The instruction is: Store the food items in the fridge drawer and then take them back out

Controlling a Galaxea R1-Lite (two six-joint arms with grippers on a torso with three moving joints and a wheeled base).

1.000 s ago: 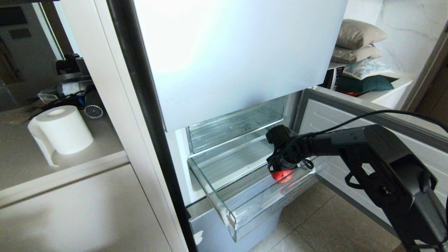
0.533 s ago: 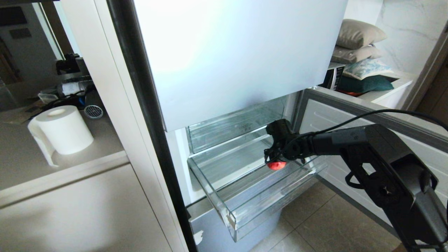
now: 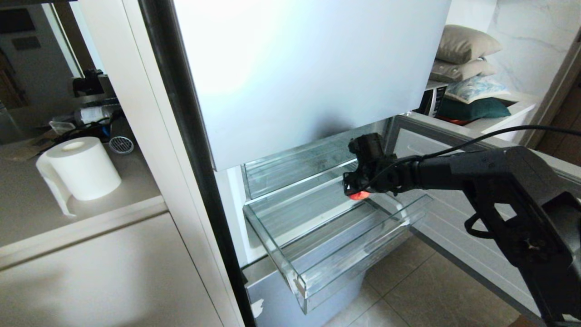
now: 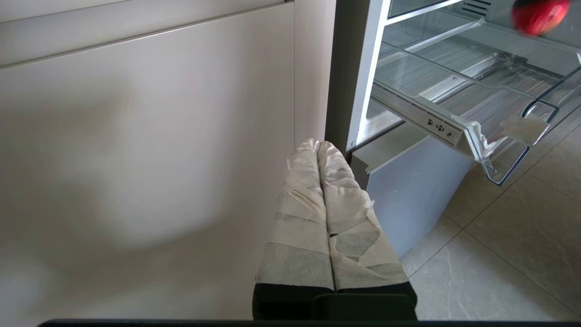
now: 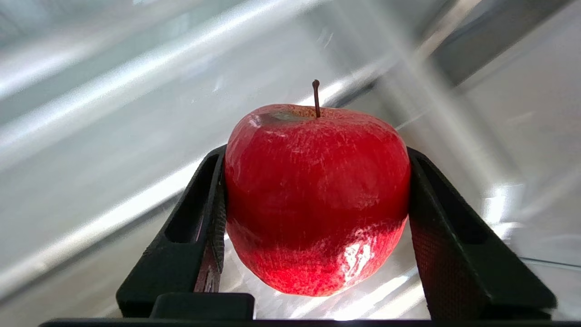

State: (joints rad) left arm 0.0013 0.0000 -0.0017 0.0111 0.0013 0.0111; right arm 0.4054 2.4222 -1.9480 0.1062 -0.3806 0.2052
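Note:
A red apple (image 5: 317, 200) with a thin stem, one of the food items, sits between the black fingers of my right gripper (image 5: 315, 156), which is shut on it. In the head view the right gripper (image 3: 356, 188) holds the apple (image 3: 360, 195) in the air over the back right part of the pulled-out clear fridge drawer (image 3: 327, 277). The drawer holds nothing that I can see. In the left wrist view the apple (image 4: 538, 16) hangs above the drawer (image 4: 435, 127). My left gripper (image 4: 317, 145) is parked low beside the cabinet, with its white-wrapped fingers shut on nothing.
The lower fridge door (image 3: 454, 150) stands open to the right of the drawer, and the closed upper door (image 3: 308, 68) hangs above it. A second clear drawer (image 3: 299, 163) sits further inside. A paper roll (image 3: 81, 168) stands on the counter at the left. Tiled floor (image 3: 408, 295) lies below.
My right gripper has risen with the apple, from low inside the drawer's right side to above it and further toward the fridge's back. The left arm has not moved.

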